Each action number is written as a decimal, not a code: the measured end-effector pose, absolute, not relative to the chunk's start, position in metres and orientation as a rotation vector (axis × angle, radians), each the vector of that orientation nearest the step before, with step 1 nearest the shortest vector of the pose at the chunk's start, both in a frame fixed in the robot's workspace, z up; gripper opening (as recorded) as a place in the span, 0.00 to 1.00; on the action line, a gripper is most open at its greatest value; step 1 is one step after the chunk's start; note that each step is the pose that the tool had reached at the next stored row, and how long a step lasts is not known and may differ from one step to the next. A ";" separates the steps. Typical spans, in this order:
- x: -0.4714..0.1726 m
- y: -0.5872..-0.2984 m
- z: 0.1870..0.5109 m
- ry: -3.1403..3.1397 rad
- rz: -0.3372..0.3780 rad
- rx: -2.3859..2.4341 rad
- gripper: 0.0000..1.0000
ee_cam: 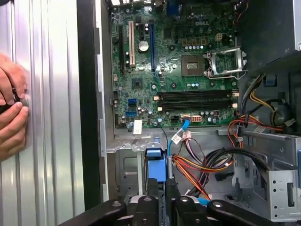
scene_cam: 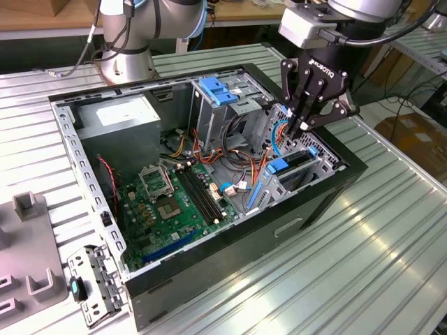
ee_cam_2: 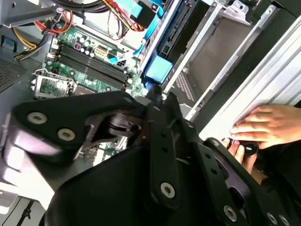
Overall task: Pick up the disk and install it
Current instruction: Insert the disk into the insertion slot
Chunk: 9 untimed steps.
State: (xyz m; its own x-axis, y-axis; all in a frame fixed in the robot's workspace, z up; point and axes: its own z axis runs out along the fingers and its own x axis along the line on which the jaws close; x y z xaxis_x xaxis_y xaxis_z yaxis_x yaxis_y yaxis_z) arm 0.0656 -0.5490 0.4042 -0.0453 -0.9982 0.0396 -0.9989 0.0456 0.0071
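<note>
Past the motherboard (scene_cam: 174, 202), the disk (scene_cam: 278, 166) stands on edge in the front drive cage (scene_cam: 290, 185). The gripper (scene_cam: 297, 128), fingers drawn close together, hangs just above it. We judge a straight, square push along the rails seats it.

1. An open computer case (ee_cam: 89, 94) is being recorded lying on a ribbed metal table (ee_cam: 51, 117).
2. A green motherboard (ee_cam: 174, 80) is being shown inside the case, with its processor socket (ee_cam: 225, 61) and black memory slots (ee_cam: 195, 99) left bare.
3. Orange, red and yellow cables (ee_cam: 207, 165) are being run from the board's edge toward a grey drive cage (ee_cam: 282, 193).
4. The gripper (ee_cam: 162, 190) is being held with its fingers drawn close together, just beside a blue plastic piece (ee_cam: 156, 165) standing in the grey bay.
5. A person's hand (ee_cam: 11, 113) is being rested on the table, well apart from the gripper.
</note>
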 end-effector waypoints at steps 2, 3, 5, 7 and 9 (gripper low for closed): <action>0.068 -0.549 0.401 -2.246 0.036 2.147 0.18; 0.069 -0.549 0.398 -2.246 0.036 2.147 0.11; 0.072 -0.549 0.394 -2.246 0.037 2.146 0.11; 0.073 -0.549 0.389 -2.246 0.037 2.146 0.11; 0.073 -0.549 0.385 -2.246 0.037 2.146 0.11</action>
